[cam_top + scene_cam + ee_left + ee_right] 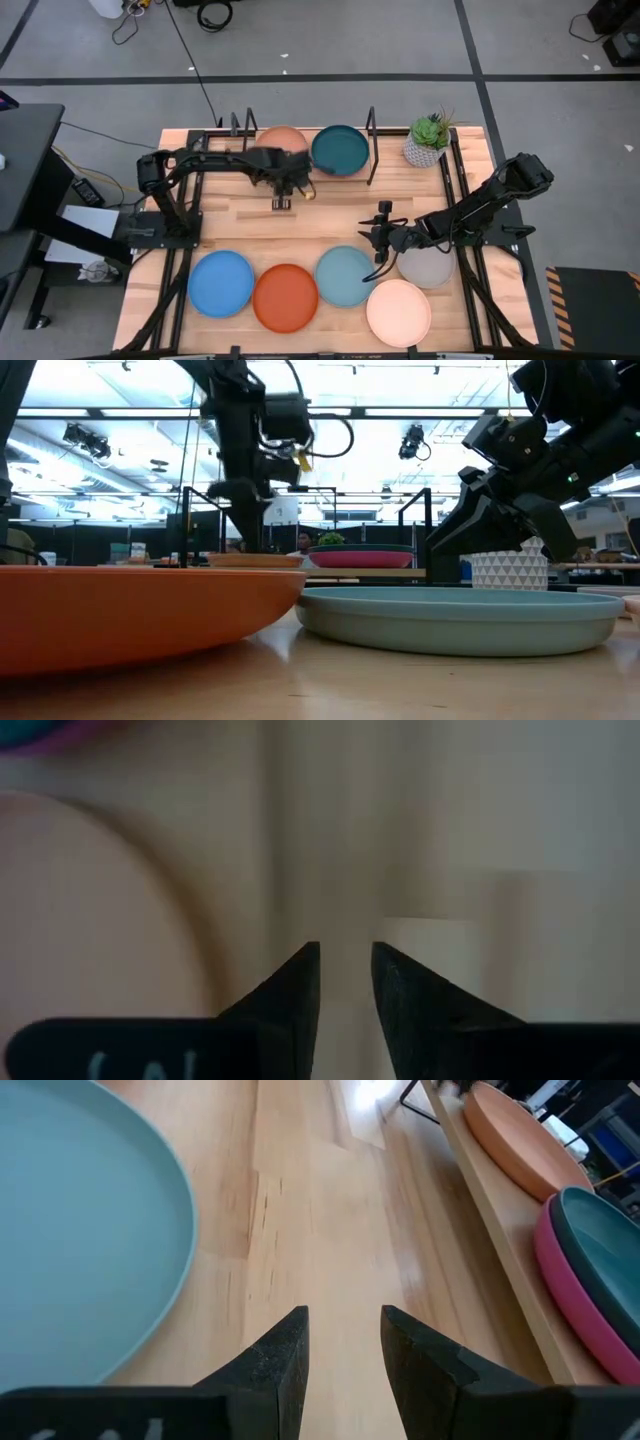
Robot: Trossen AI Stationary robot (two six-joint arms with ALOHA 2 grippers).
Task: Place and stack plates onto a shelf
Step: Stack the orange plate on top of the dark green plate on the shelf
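The high view looks straight down on the whole tabletop point(330, 215) and both arms. The low view sits at board height, facing level across an orange plate point(130, 610) (very near the lens) toward the shelf point(360, 572). Each wrist view looks closely past its own fingers; the right one shares the shelf point(500, 1230) with both.

On the pale wood shelf point(300, 187) sit a peach plate point(283, 139) and a dark teal plate point(339, 149) over a magenta plate point(570, 1295). The table point(330, 215) carries bright blue point(220, 283), orange point(285, 297), light turquoise point(344, 275), grey point(428, 267) and cream point(398, 312) plates. A white patterned pot point(423, 152) holds a green plant point(430, 130).
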